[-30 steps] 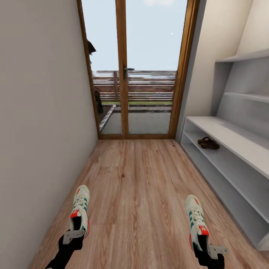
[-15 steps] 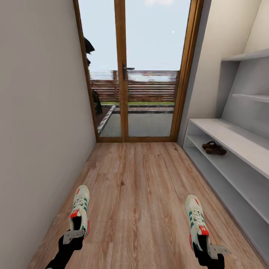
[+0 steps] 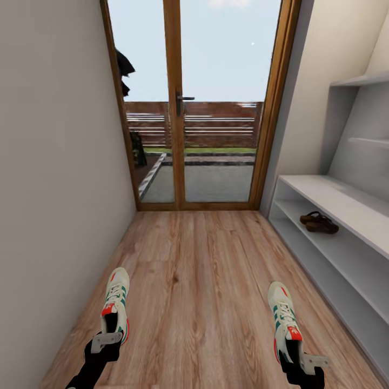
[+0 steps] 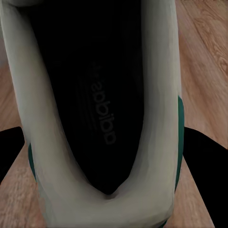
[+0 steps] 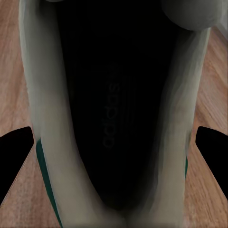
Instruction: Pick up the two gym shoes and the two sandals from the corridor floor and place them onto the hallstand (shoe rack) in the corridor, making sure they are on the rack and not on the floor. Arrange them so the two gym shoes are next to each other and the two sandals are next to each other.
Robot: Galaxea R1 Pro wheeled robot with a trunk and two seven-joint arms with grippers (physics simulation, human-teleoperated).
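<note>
Gym shoes (image 3: 115, 304): cream, green stripes, red-orange tongues.

— How is the light?
— Bright and even; daylight comes through the glass door (image 3: 208, 102) at the corridor's end. The floor (image 3: 205, 270) shows almost no shadows and no glare.
— And sharpness?
— The head view is crisp, with walls leaning outward at the edges. Both wrist views are soft and blurred, the shoe openings (image 4: 102, 95) nearly black.

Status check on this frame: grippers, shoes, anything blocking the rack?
Left gripper shut on left gym shoe; right gripper shut on right gym shoe. Sandals on hallstand. Corridor floor unobstructed.
</note>
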